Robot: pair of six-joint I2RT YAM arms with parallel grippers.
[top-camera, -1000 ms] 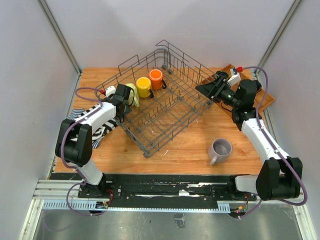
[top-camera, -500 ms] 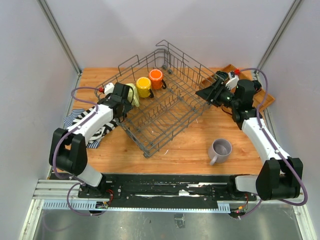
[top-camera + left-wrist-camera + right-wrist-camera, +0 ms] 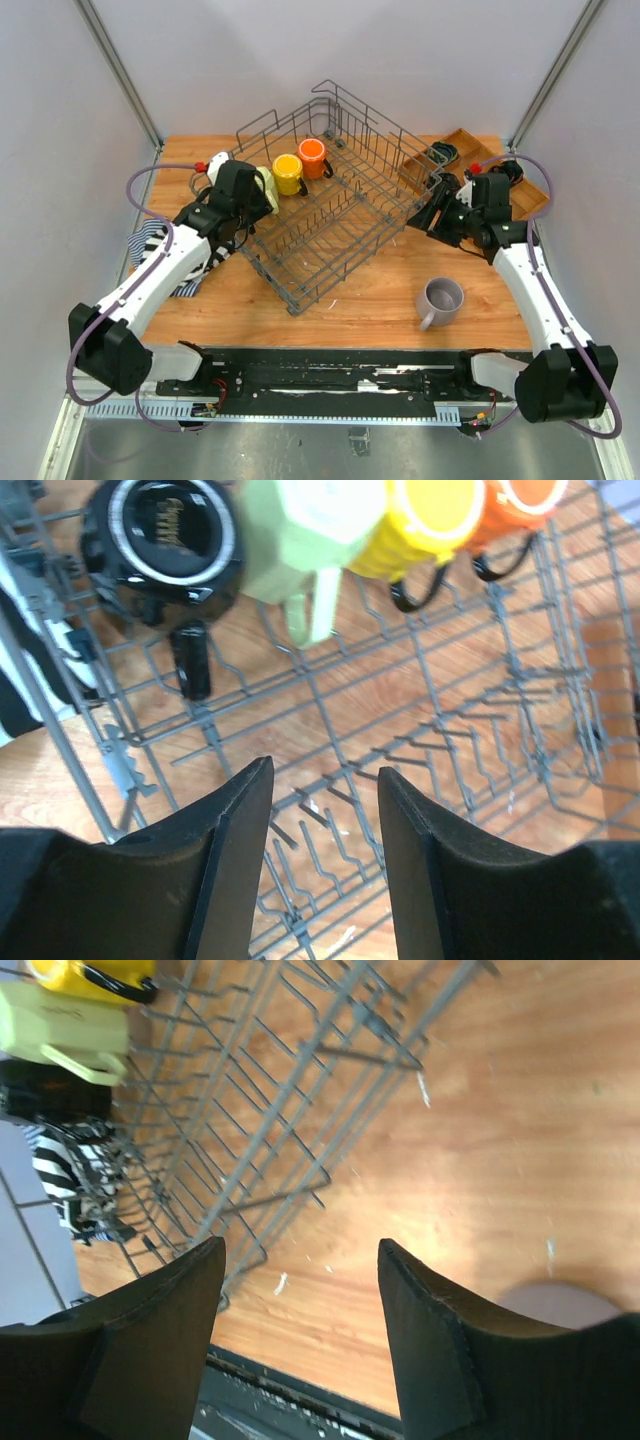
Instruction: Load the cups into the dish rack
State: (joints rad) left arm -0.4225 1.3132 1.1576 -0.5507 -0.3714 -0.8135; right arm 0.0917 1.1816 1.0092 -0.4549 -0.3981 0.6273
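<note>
I read left gripper (image 3: 322,780) and right gripper (image 3: 300,1250) both part open, empty. The black mug (image 3: 175,540), pale cream mug (image 3: 300,530), yellow mug (image 3: 430,515) and orange mug (image 3: 520,495) sit in the grey wire dish rack (image 3: 330,225); the lavender-grey mug (image 3: 440,297) stands outside it.

Grey wire dish rack (image 3: 325,205); glossy mugs (image 3: 300,535); wooden table (image 3: 380,290)

dish rack (image 3: 335,225): mid-table (image 3: 380,290), set corner-on, between the two arms
mug row: four mugs in the rack, side by side along its far-left wall
row order, near to far: first mug (image 3: 175,540), second mug (image 3: 310,530), third mug (image 3: 430,515), fourth mug (image 3: 520,498)
fifth mug (image 3: 440,297): on the table, outside the rack, front-right of it
wooden tray (image 3: 475,143): far-right corner, just right of the rack
striped cloth (image 3: 148,240): left table edge, under the left arm
left gripper (image 3: 325,860): over the rack floor, just before the row
</note>
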